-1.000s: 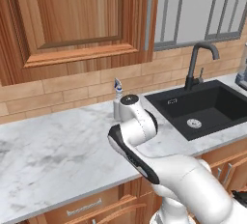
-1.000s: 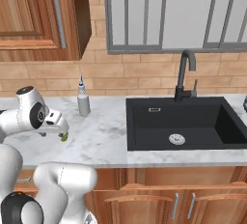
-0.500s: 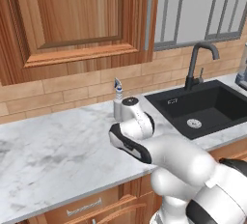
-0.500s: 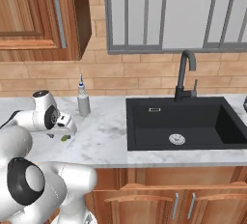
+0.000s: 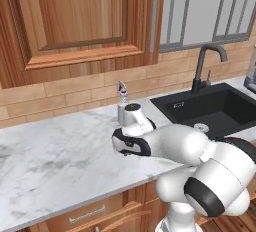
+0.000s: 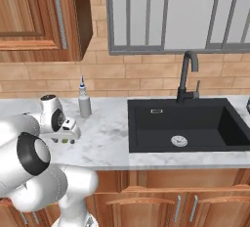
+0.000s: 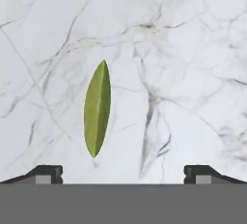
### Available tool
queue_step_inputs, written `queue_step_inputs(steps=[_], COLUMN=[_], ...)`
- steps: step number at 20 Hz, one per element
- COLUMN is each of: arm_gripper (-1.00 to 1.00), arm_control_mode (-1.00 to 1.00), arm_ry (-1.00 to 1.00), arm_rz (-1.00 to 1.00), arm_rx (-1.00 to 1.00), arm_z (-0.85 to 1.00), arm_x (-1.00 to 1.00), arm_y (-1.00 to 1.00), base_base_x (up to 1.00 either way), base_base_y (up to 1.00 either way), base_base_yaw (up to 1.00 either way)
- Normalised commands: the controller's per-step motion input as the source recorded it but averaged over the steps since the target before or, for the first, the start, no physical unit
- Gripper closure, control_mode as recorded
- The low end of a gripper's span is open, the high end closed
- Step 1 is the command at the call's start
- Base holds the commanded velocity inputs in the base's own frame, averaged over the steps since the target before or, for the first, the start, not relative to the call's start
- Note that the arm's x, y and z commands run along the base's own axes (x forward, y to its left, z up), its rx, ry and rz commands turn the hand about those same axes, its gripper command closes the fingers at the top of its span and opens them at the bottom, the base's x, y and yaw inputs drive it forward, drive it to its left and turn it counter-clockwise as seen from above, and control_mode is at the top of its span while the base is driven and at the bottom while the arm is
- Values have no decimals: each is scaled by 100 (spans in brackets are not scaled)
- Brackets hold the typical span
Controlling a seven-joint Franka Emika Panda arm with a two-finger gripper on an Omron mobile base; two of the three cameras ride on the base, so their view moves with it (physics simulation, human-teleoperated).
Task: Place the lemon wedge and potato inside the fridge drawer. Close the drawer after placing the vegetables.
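Glossy white arm (image 5: 180, 143) here, all fat rounded shells, with black bands ringing the joints; the end effector (image 7: 123, 174) shows two small dark finger tips with pale grey pads.

White marble counter (image 5: 55, 156) with grey veining spans the lower left of the left base view. Black sink basin (image 6: 188, 125) sits at right, with a black gooseneck faucet (image 6: 187, 77) behind it. Tan brick backsplash (image 6: 136, 77) runs along the wall. Wood upper cabinet (image 5: 75, 18) at upper left has a vertical metal handle (image 5: 154, 17). Barred window (image 6: 180, 13) is above the sink. Small spray bottle (image 6: 84, 100) stands against the backsplash. Wood base cabinets (image 6: 161, 199) with metal pulls are below the counter.
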Motion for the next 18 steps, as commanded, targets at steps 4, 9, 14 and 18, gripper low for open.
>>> queue_step_inputs(steps=[4,9,14,18], arm_gripper=[-100,-100,-100,-100], arm_control_mode=[-100,-100,-100,-100], arm_ry=[9,10,8,7], arm_rz=[0,-1,-5,-6], arm_rx=[0,0,0,0], arm_z=[-24,-20,-15,-15], arm_x=[20,31,29,18], arm_y=[0,7,24,29], base_base_x=[0,0,0,0], base_base_y=[0,0,0,0], base_base_yaw=[0,0,0,0])
